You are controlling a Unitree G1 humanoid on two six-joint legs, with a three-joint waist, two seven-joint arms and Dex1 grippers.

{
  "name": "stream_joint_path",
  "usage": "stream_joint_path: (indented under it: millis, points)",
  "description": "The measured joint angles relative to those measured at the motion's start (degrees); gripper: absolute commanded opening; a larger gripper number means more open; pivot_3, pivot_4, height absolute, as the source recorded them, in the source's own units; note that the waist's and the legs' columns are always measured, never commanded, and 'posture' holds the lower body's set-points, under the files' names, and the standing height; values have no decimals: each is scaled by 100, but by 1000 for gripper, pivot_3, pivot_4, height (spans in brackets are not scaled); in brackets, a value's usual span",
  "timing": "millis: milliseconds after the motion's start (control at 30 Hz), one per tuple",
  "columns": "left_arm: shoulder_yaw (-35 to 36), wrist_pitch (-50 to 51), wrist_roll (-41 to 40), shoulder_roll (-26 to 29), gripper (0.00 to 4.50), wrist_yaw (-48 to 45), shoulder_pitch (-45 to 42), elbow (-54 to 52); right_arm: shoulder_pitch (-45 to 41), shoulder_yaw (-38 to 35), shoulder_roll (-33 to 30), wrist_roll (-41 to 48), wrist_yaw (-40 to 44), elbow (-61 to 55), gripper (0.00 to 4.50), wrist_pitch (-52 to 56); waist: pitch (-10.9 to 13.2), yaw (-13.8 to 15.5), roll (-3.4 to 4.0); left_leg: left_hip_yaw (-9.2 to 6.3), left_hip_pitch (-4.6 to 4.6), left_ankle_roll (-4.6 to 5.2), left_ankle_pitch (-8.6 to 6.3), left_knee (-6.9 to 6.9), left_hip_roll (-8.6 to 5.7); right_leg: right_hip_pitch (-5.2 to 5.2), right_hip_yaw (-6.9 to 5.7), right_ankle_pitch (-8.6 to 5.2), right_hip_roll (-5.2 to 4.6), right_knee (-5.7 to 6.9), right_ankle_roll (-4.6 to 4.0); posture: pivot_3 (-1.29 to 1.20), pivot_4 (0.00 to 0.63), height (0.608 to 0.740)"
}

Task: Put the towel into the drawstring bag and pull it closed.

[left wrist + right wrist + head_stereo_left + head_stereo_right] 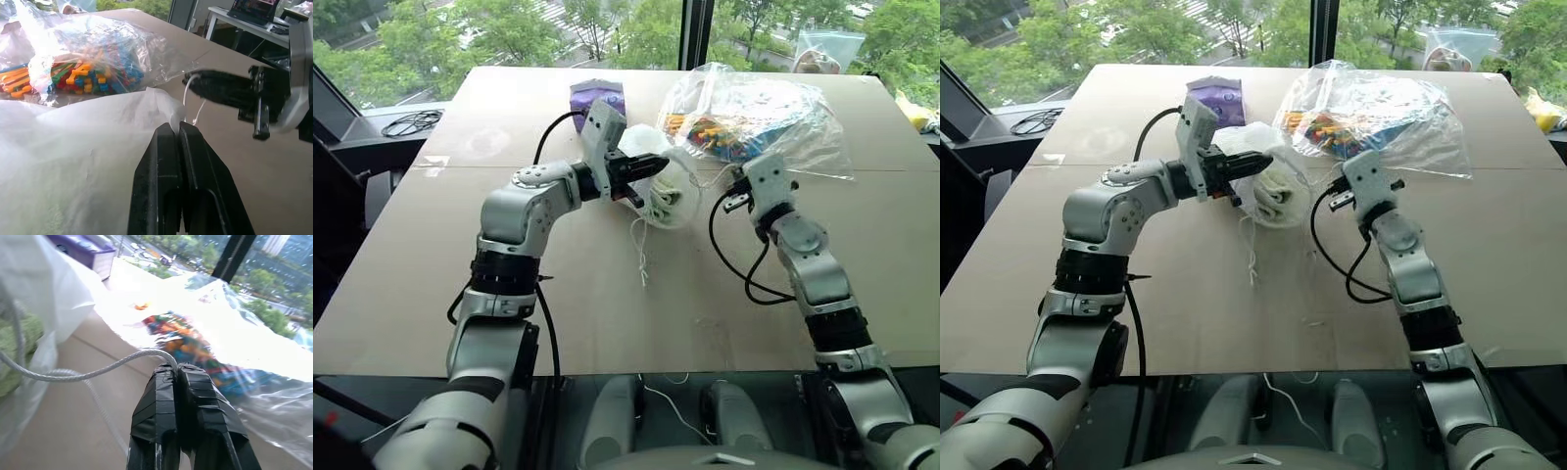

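A: where's the drawstring bag (668, 191)?
B: resting on the worktop (607, 294); left pincer (177, 128) pinching its fabric; right pincer (176, 367) clamped on a cord (88, 373); towel (1278, 188) inside.

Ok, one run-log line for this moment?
left gripper: shut on drawstring bag mouth | right gripper: shut on cord | towel: inside bag

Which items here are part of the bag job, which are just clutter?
Job:
- drawstring bag, towel inside
- cord
- left gripper on bag fabric
- right gripper on cord

Clutter:
- clear plastic bag
- purple box
- black cable
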Motion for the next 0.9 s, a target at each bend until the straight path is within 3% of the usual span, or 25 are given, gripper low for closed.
stream_joint_path:
  millis: [100,200,333,467,600,733,900]
  points:
    - [-97,-81,64,-88,0,-17,25,0,-80,-180,42,-8,-244,78,15,-131,0,0,0,0,0,2,-1,0,0,0,0,0,0,1,0,0,150,739]
    - [-77,-308,108,-163,713,-26,17,46,-80,-163,119,-7,-247,82,0,-192,0,-16,0,2,0,17,-9,0,0,-1,3,0,0,3,0,0,150,739]
    - [100,-550,104,-155,2558,-41,15,52,-34,-151,166,-10,-234,82,0,-195,0,-18,0,1,0,22,-12,0,2,-1,3,0,2,4,0,0,150,739]
    - [776,-269,-400,-24,2558,-14,-36,32,82,-137,172,-10,-189,75,0,-188,0,-21,0,1,0,23,-12,0,3,-1,3,0,2,4,0,0,150,739]
    - [1485,215,-987,556,2558,-94,-33,-198,102,-105,181,-9,-173,68,0,-176,0,-40,1,0,0,22,-12,0,4,-1,2,0,4,4,0,0,150,739]
    - [1436,338,-923,1532,2558,-505,1034,-890,95,-95,216,-8,-169,63,0,-171,-2,-127,6,5,9,1,-1,-12,5,-1,8,0,1,2,-1,0,150,739]
    - [615,218,-411,2075,2558,-754,2413,-1493,86,-50,289,-7,-135,77,0,-183,-1,-114,6,2,8,-8,-28,-14,8,-3,3,-9,-7,0,-18,0,150,739]
